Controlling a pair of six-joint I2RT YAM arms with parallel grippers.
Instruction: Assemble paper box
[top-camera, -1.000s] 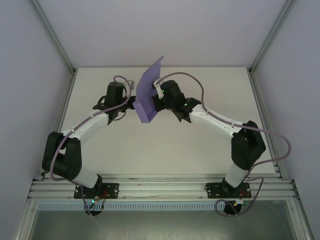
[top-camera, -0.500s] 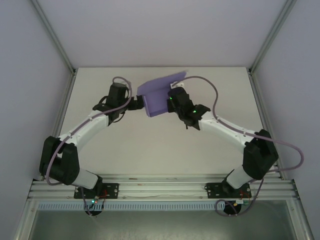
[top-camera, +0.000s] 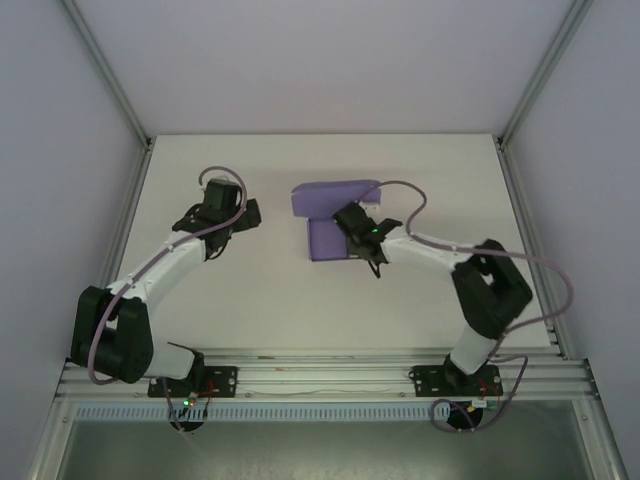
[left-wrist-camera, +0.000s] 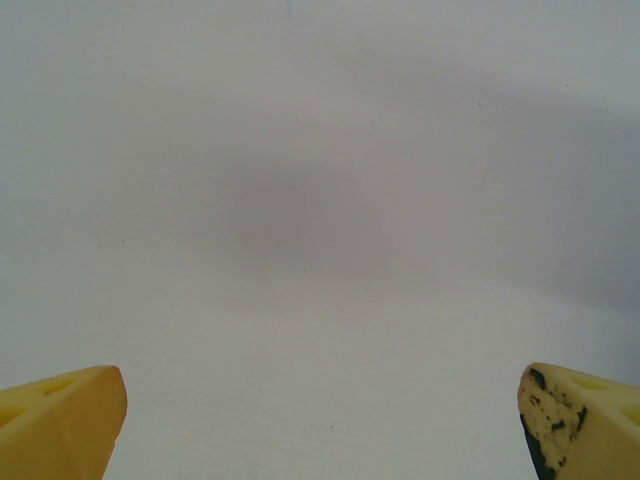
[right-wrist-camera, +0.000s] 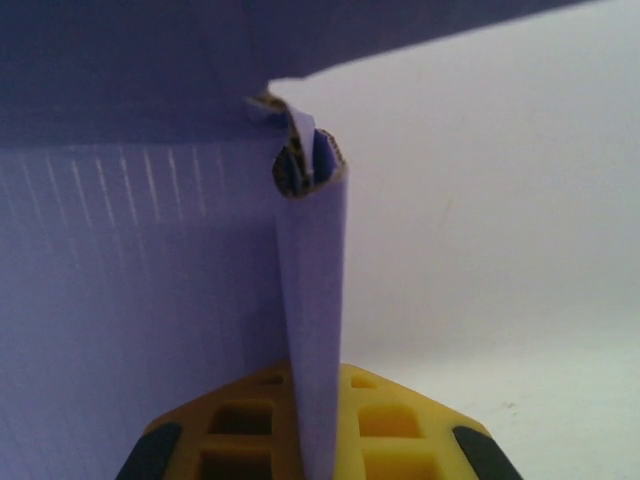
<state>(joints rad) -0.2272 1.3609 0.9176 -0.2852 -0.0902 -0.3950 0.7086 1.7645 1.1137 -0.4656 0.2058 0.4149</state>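
Purple corrugated-card paper box (top-camera: 328, 215) lies half-folded near the middle of the white bench (top-camera: 250, 290), with one panel flat and another that seems to rise behind it. The main danger I judge is to the thin side flap (right-wrist-camera: 312, 270). It is pinched on its edge alone, and the corner above it (right-wrist-camera: 300, 165) already looks frayed and curled. A hard pull or a twist there could crease or tear it, or the flap could slide out of the grip. Nothing else pins the card, so a sideways push may drag the whole piece instead of folding it.

The right claw (right-wrist-camera: 312, 400) is clamped tight on that flap, its yellow fingers either side of the card. The left claw (left-wrist-camera: 320, 410) stands spread wide over bare bench, holding nothing, well apart from the box.
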